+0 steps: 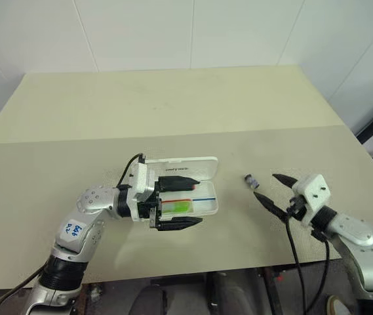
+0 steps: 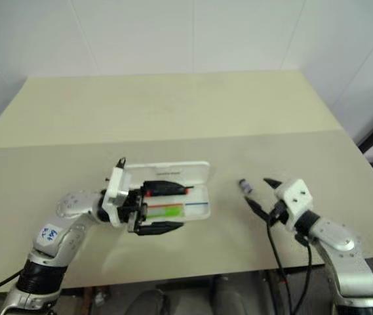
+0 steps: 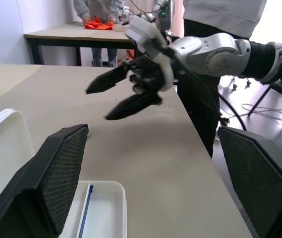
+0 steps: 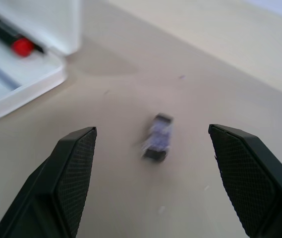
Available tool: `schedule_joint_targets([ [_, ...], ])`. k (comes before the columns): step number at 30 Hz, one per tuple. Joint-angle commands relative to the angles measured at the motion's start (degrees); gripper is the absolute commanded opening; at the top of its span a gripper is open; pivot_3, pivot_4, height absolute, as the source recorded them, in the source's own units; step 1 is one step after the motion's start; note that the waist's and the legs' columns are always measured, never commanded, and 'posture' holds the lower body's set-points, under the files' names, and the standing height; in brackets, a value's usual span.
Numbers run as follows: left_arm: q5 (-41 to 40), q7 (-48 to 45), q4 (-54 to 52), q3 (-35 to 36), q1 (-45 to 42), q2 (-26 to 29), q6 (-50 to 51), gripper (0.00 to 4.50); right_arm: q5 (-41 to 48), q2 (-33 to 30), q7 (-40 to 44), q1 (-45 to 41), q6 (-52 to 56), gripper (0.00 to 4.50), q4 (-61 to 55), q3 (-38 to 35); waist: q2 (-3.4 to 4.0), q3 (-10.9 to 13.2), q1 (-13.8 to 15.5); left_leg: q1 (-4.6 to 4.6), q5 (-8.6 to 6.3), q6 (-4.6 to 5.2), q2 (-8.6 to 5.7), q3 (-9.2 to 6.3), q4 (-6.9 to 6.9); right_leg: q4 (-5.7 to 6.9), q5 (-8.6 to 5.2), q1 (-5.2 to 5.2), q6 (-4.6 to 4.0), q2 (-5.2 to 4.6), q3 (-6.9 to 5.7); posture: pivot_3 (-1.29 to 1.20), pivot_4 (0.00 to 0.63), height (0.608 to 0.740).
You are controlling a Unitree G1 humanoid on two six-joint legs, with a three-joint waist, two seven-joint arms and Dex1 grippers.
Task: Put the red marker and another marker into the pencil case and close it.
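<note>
Now pencil case (image 1: pixel 202 205) betw. left gripper (image 1: pixel 181 201) fingers.

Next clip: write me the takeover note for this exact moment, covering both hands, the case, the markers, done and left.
Left hand: open, empty, fingers either side of the open flat white plastic pencil case at its left end.
Right hand: open, empty, aimed at the small grey cylindrical object lying on the beige table to the right of the case.
Slim red-capped black marker and short light green highlighter lie in the case's tray.
Done: both markers are in.
Left: shut the lid, which stands raised along the far edge.
</note>
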Motion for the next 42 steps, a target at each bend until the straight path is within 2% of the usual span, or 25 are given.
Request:
schedule_joint_targets([
  [1,0.1,1.5,-2.3,-0.1,1.1,-0.7,-1.9,4.47,-1.0,1.0,-1.8,-2.8,1.0,3.83,1.2,1.6,0.00,0.0,0.0,-0.01,0.00,0.00,0.00,-0.01,0.00,0.01,0.01,-0.02,0.02,0.00,-0.01,0.00,0.150,0.740],
  [4,0.0,2.3,-2.4,-0.1,1.5,-0.6,-2.0,4.47,-1.4,1.8,-1.9,-4.5,1.6,3.83,2.2,3.1,0.01,0.0,0.0,0.02,0.00,0.00,0.01,0.00,0.00,0.02,0.07,-0.05,0.12,0.01,-0.09,0.00,0.150,0.740],
  [7,0.3,2.6,-2.3,0.2,1.9,-0.2,-2.3,4.47,-2.0,2.8,-2.9,-7.3,3.1,3.83,4.8,4.3,0.01,0.0,0.0,0.02,0.00,0.00,0.01,0.00,0.00,-0.01,0.39,-0.15,0.68,0.01,-0.13,0.00,0.150,0.740],
  [15,0.3,4.2,-2.8,0.1,1.6,-0.1,-2.5,4.47,-5.1,4.9,-5.7,-12.0,5.4,3.83,11.2,6.6,0.04,0.0,0.0,-0.03,-0.01,0.01,0.01,-0.01,-0.02,-0.07,0.40,-0.23,0.70,0.01,-0.13,0.00,0.150,0.740],
  [24,0.2,5.9,-3.8,1.3,3.2,1.1,-2.5,4.47,-5.1,5.0,-7.2,-9.8,8.2,3.83,9.6,5.6,0.05,0.0,0.0,-0.05,-0.01,0.02,0.01,0.00,-0.02,-0.08,0.41,-0.25,0.71,0.01,-0.11,0.00,0.150,0.740],
  [34,-0.7,6.7,-4.2,1.1,2.4,0.5,-2.4,4.47,-4.3,5.6,-10.5,-7.5,18.3,3.83,5.6,6.4,0.06,0.0,0.1,-0.05,-0.02,0.02,0.01,-0.02,-0.02,-0.12,0.41,-0.20,0.71,0.00,-0.14,0.00,0.150,0.740],
  [37,-0.5,6.5,-3.8,1.1,1.9,0.4,-2.7,4.50,-4.9,5.3,-11.6,-6.5,22.2,3.17,4.7,7.6,0.06,0.0,0.1,-0.04,-0.02,0.03,0.01,-0.02,-0.02,-0.15,0.41,-0.17,0.70,0.00,-0.16,0.00,0.150,0.740],
  [42,-0.6,6.6,-3.7,1.1,1.5,0.3,-2.6,4.50,-4.7,5.8,-12.2,-5.8,24.1,1.44,2.8,7.6,0.06,0.0,0.3,-0.02,-0.02,0.03,0.00,-0.05,-0.02,-0.32,0.38,-0.03,0.65,-0.01,-0.21,0.00,0.150,0.740],
])
